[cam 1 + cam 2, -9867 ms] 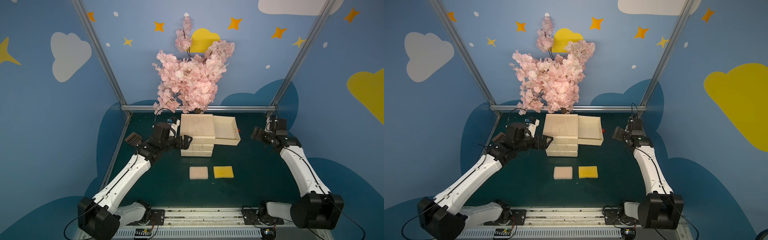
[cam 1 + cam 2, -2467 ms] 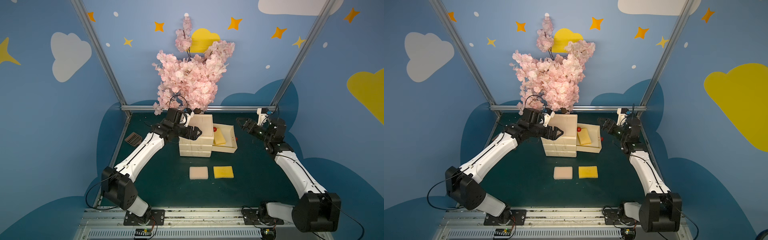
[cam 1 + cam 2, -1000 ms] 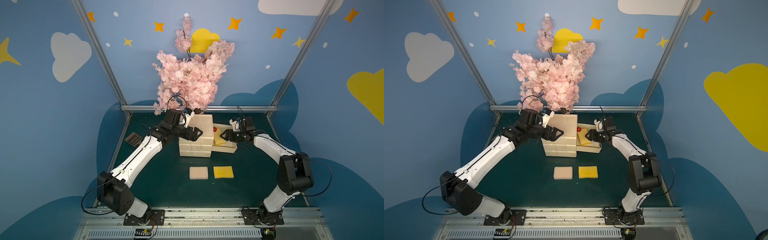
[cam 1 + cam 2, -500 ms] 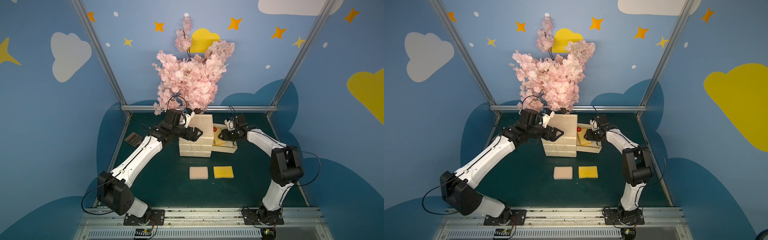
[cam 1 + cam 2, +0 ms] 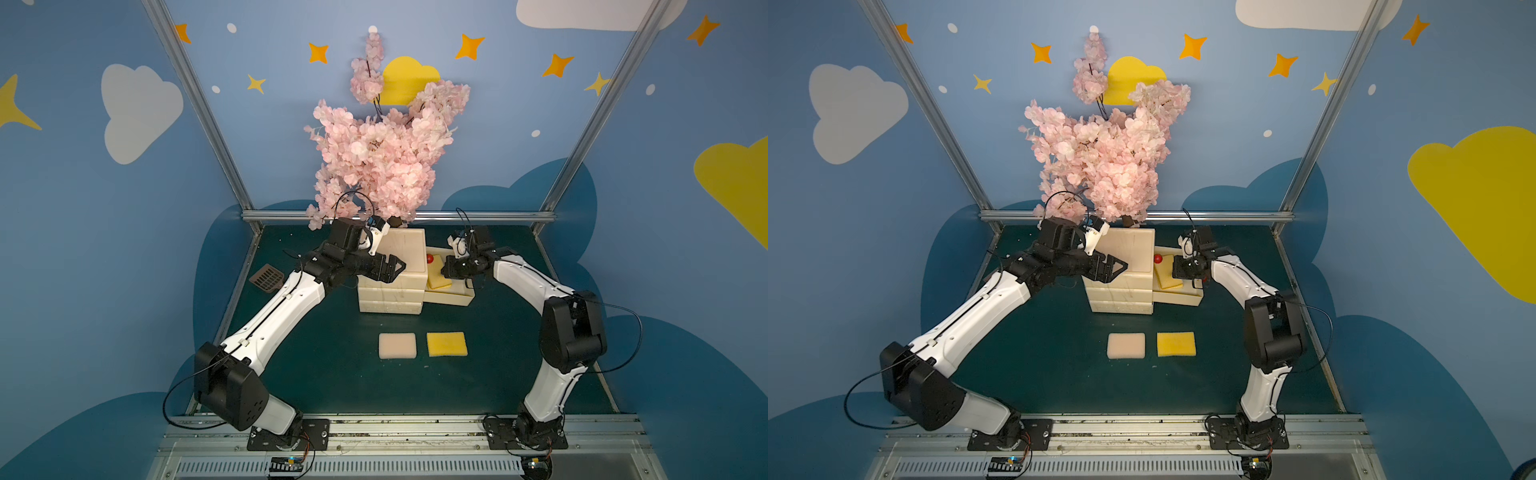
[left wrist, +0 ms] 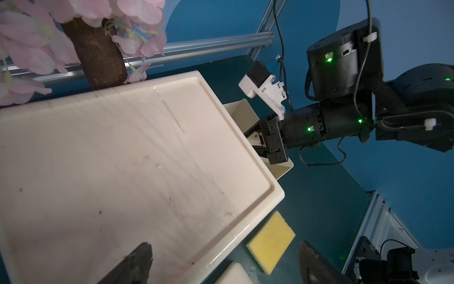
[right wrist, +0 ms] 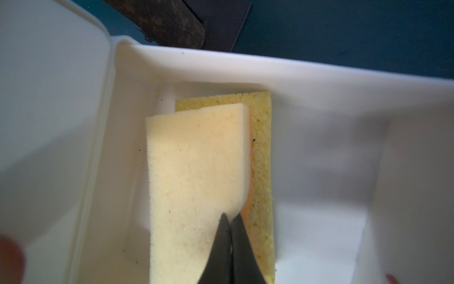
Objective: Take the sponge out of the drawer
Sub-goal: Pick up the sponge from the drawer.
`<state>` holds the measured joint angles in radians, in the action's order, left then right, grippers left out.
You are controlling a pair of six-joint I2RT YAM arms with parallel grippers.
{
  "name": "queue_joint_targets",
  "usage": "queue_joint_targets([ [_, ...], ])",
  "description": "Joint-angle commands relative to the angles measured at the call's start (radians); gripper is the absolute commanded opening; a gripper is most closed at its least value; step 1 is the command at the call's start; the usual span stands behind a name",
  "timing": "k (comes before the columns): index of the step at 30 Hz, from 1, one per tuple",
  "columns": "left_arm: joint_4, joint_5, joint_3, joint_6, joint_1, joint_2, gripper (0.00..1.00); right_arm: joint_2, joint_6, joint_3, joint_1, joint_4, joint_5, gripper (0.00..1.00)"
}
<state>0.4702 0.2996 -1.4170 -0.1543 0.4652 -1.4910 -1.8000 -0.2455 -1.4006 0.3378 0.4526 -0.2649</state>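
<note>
Yellowish sponge (image 5: 437, 280) is lying inside the pulled-out drawer (image 5: 451, 298) in both top views, right end effector (image 5: 444, 270) sitting on it. Left wrist: left end effector (image 6: 224, 246) hanging apart over cabinet (image 6: 122, 159). Right wrist: fingers (image 7: 221, 246) pinching together on sponge edge; lift-out pending.

Around the right gripper (image 7: 230, 218), the drawer (image 7: 319, 81) is showing smooth, glossy white plastic. At its dark, matt fingertips (image 7: 221, 246) the pale sponge (image 7: 196, 172) is looking finely porous and matt; the yellow sponge (image 7: 262, 147) beside it is looking coarser.
</note>
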Motion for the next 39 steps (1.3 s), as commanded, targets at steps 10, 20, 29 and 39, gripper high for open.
queue_joint_targets([
  [10, 0.032, 0.144, -0.055, -0.002, 0.002, 0.092, 0.94, 0.323, 0.154, 0.036, -0.027, 0.1, 0.043, 0.0],
  [20, 0.09, 0.375, -0.115, -0.034, 0.003, 0.083, 0.96, 0.637, 0.335, 0.15, -0.027, 0.113, -0.301, 0.0],
  [29, 0.151, 0.492, -0.142, -0.037, 0.003, 0.049, 0.96, 0.638, 0.446, 0.078, 0.036, 0.249, -0.429, 0.0],
  [39, 0.256, 0.582, -0.157, -0.005, 0.004, 0.004, 0.92, 0.524, 0.525, -0.045, 0.201, 0.342, -0.277, 0.0],
])
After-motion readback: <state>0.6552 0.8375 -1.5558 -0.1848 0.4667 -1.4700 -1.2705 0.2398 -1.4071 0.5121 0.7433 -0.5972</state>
